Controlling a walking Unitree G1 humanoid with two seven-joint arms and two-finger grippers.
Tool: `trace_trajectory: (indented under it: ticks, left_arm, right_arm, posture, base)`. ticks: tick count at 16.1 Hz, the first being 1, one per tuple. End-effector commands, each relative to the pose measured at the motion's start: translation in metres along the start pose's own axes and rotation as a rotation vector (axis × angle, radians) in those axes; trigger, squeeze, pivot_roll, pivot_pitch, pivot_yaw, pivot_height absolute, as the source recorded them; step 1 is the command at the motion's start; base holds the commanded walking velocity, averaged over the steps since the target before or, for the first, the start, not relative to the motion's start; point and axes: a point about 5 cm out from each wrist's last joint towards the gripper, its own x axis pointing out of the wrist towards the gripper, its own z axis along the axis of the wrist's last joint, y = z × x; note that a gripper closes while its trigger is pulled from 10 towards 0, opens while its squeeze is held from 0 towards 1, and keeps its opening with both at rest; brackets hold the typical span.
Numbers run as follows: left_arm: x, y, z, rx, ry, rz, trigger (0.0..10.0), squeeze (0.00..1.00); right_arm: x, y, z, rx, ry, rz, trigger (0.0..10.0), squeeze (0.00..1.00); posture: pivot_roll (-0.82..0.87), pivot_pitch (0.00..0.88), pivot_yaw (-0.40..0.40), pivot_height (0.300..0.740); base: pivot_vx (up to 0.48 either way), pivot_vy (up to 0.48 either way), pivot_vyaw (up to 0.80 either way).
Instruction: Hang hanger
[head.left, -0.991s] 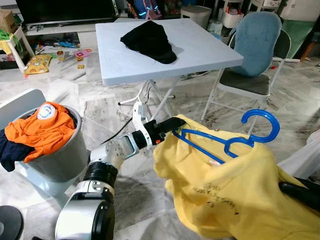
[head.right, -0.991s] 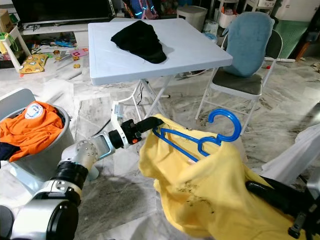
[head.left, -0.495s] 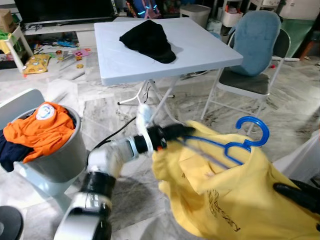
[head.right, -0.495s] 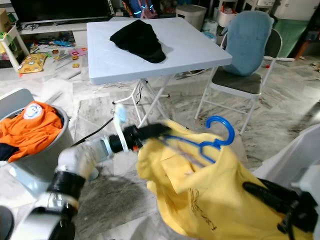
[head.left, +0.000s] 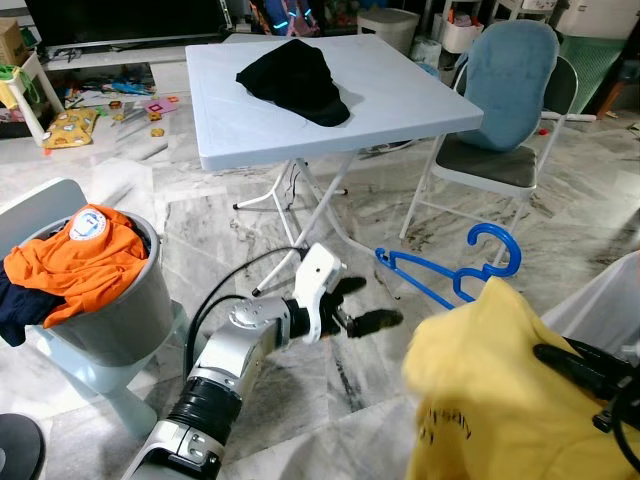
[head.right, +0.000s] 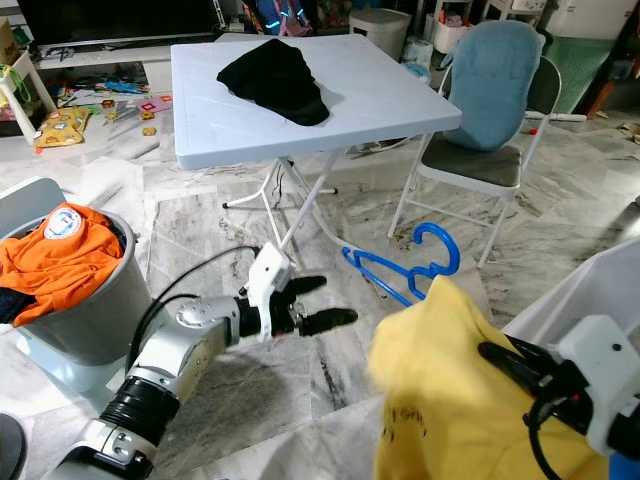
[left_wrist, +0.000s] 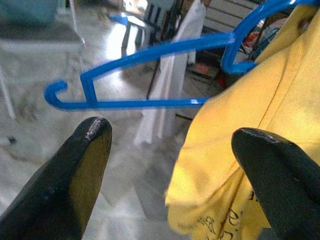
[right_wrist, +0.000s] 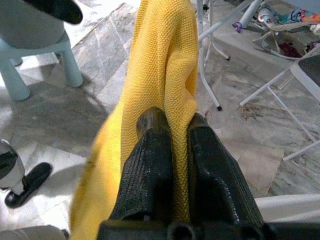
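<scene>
Hanging half out of the top of a bunched yellow garment (head.left: 500, 400), the blue hanger (head.left: 450, 280) shows its hook and one long arm above the marble floor (head.left: 250, 215), in front of the folding chair with a blue cushion (head.left: 505, 95). Its far side is buried in the cloth. The right gripper (right_wrist: 172, 165) pinches a fold of that yellow garment between its two black fingers, which are pressed close together on the knit. The left gripper (head.left: 362, 303) sits to the left of the hanger, clear of it, fingers spread wide and holding nothing. Behind stands a white folding table (head.left: 400, 110) with a black cloth (head.left: 297, 80) lying on it. At the left, a grey basket (head.left: 110, 320) holds an orange shirt (head.left: 75, 265)
</scene>
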Motion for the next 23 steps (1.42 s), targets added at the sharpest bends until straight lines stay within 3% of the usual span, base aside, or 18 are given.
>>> trace_trajectory:
  ticks: [1, 3, 7, 8, 9, 12, 13, 14, 19, 21, 22, 23]
  left_arm:
    - [0.001, 0.001, 0.009, 0.086, -0.027, 0.018, 10.0, 1.00]
    - [0.000, 0.007, 0.019, 0.187, -0.083, 0.065, 10.0, 1.00]
    - [-0.012, 0.009, 0.022, 0.329, -0.077, -0.042, 10.0, 1.00]
    - [-0.020, 0.009, 0.012, 0.374, -0.013, -0.126, 10.0, 1.00]
    - [-0.023, 0.009, 0.008, 0.391, 0.015, -0.164, 10.0, 1.00]
    - [-0.037, 0.007, -0.003, 0.379, 0.123, -0.335, 10.0, 1.00]
    - [-0.038, 0.008, -0.003, 0.389, 0.130, -0.347, 10.0, 0.25]
    - [-0.039, 0.013, 0.001, 0.384, 0.135, -0.351, 10.0, 0.00]
    - [-0.041, 0.024, 0.013, 0.429, 0.130, -0.345, 10.0, 0.00]
    - [-0.042, 0.023, 0.010, 0.418, 0.151, -0.393, 10.0, 0.00]
    - [-0.041, 0.023, 0.009, 0.407, 0.151, -0.407, 3.6, 0.00]
    - [-0.039, 0.021, 0.006, 0.407, 0.158, -0.428, 1.5, 0.00]
  right_arm:
    - [0.002, -0.002, 0.004, -0.030, -0.021, -0.021, 10.0, 0.00]
    - [0.004, -0.003, 0.001, -0.053, 0.016, -0.011, 10.0, 0.00]
    - [0.009, 0.001, -0.005, -0.113, 0.075, 0.093, 10.0, 0.00]
    - [0.015, 0.008, -0.004, -0.167, 0.083, 0.202, 10.0, 0.00]
    - [0.017, 0.008, -0.002, -0.191, 0.081, 0.228, 10.0, 0.00]
    - [0.024, 0.006, 0.015, -0.279, 0.053, 0.335, 10.0, 0.00]
    - [0.025, 0.006, 0.016, -0.287, 0.050, 0.347, 10.0, 0.00]
    - [0.026, 0.005, 0.021, -0.312, 0.050, 0.395, 10.0, 0.00]
    - [0.018, 0.004, 0.026, -0.327, 0.062, 0.498, 10.0, 0.00]
    - [0.017, 0.005, 0.031, -0.309, 0.032, 0.504, 10.0, 0.00]
    - [0.017, 0.005, 0.032, -0.312, 0.030, 0.508, 10.0, 0.00]
    - [0.017, 0.005, 0.031, -0.321, 0.033, 0.506, 10.0, 0.00]
  posture:
    - [-0.07, 0.016, -0.045, 0.740]
    - [-0.07, 0.016, -0.048, 0.740]
    - [-0.06, 0.013, -0.047, 0.740]
    - [-0.06, 0.013, -0.042, 0.740]
    - [-0.06, 0.012, -0.041, 0.740]
    - [-0.05, 0.005, -0.040, 0.740]
    - [-0.05, 0.005, -0.040, 0.740]
    - [-0.04, 0.000, -0.042, 0.740]
    - [-0.04, 0.000, -0.042, 0.740]
    - [-0.04, 0.000, -0.035, 0.740]
    - [-0.05, 0.000, -0.032, 0.740]
    - [-0.05, 0.000, -0.032, 0.740]
  base:
    - [0.000, 0.000, 0.00]
    - [0.000, 0.000, 0.00]
    - [0.000, 0.000, 0.00]
    - [0.000, 0.000, 0.00]
    - [0.000, 0.000, 0.00]
    - [0.000, 0.000, 0.00]
    - [0.000, 0.000, 0.00]
    - [0.000, 0.000, 0.00]
    - [0.000, 0.000, 0.00]
    - [0.000, 0.000, 0.00]
    - [0.000, 0.000, 0.00]
    - [0.000, 0.000, 0.00]
